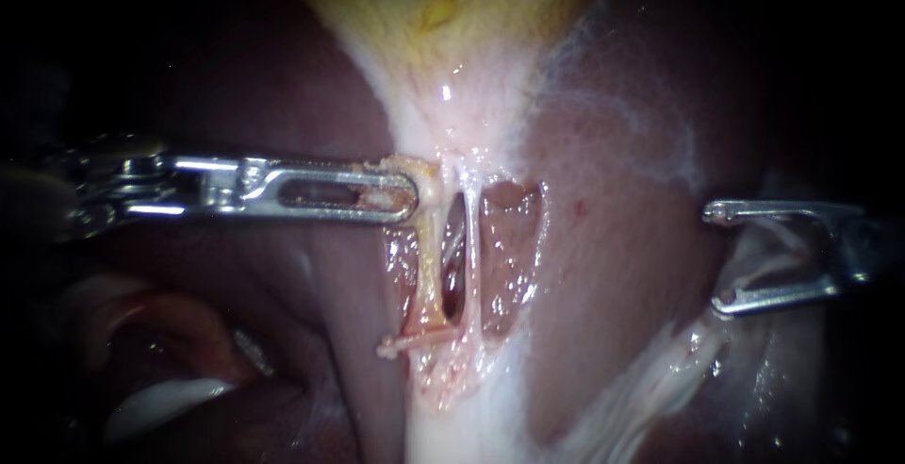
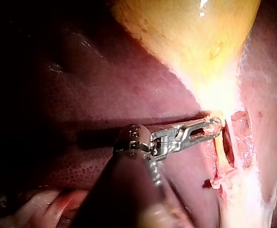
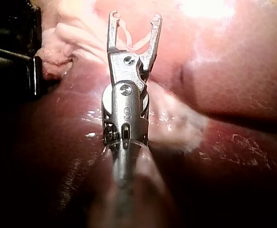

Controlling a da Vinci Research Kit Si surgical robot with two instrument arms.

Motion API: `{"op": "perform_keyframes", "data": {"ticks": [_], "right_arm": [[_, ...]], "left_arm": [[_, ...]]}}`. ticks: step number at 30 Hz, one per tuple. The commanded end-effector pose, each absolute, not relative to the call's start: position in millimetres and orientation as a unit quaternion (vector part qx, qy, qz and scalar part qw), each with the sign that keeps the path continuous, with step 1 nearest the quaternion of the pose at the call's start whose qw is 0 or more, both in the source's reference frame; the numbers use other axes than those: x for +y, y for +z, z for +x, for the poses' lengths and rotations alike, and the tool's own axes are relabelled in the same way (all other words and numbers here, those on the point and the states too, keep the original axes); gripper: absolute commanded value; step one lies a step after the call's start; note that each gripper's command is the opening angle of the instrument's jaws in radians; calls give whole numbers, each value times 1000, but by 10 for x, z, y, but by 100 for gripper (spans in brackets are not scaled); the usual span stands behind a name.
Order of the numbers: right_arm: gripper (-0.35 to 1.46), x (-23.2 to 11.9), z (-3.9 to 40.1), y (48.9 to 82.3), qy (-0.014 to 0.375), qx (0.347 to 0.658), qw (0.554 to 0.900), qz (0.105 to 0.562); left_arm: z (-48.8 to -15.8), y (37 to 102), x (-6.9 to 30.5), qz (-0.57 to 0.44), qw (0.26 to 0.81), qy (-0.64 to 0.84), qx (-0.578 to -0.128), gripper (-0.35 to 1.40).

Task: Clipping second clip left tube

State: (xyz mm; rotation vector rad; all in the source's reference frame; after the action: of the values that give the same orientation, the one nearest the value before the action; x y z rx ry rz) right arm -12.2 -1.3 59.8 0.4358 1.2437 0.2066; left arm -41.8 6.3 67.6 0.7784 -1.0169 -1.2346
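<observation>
The yellow gallbladder (image 1: 443, 2) narrows downward into two thin tubes across an opened window in the liver (image 1: 613, 238). The left tube (image 1: 432, 271) is yellowish and the right tube (image 1: 471, 256) is pale white. A pale clip (image 1: 419, 339) lies across the left tube's lower end. My left instrument (image 1: 407, 195) reaches in level, its slotted jaws shut on tissue at the left tube's upper end, also seen in the left wrist view (image 2: 213, 126). My right instrument (image 1: 716, 256) stays far to the right, well clear of both tubes, jaws open. Pale strands show between them (image 3: 134, 18).
White membrane strands (image 1: 641, 398) run down the lower right under my right instrument. Pale and reddish folds of tissue (image 1: 160, 398) lie at the lower left below my left instrument's shaft. A pale lump of tissue (image 3: 57, 61) sits beside my right instrument's jaws.
</observation>
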Motion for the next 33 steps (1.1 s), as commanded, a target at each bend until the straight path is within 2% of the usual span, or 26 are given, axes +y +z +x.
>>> {"op": "perform_keyframes", "data": {"ticks": [1, 10, 20, 33], "right_arm": [[50, -13, -122, 598, 95, 577, 786, 202], [50, -14, -123, 598, 100, 576, 785, 205], [50, -14, -122, 599, 104, 575, 784, 209], [50, -14, -122, 599, 107, 574, 784, 210]], "left_arm": [[-418, 676, 63, 341, 630, -539, -444, -35], [-414, 673, 65, 342, 630, -538, -444, -35], [-386, 650, 79, 344, 627, -542, -441, -35], [-364, 615, 73, 345, 622, -548, -440, -35]]}}
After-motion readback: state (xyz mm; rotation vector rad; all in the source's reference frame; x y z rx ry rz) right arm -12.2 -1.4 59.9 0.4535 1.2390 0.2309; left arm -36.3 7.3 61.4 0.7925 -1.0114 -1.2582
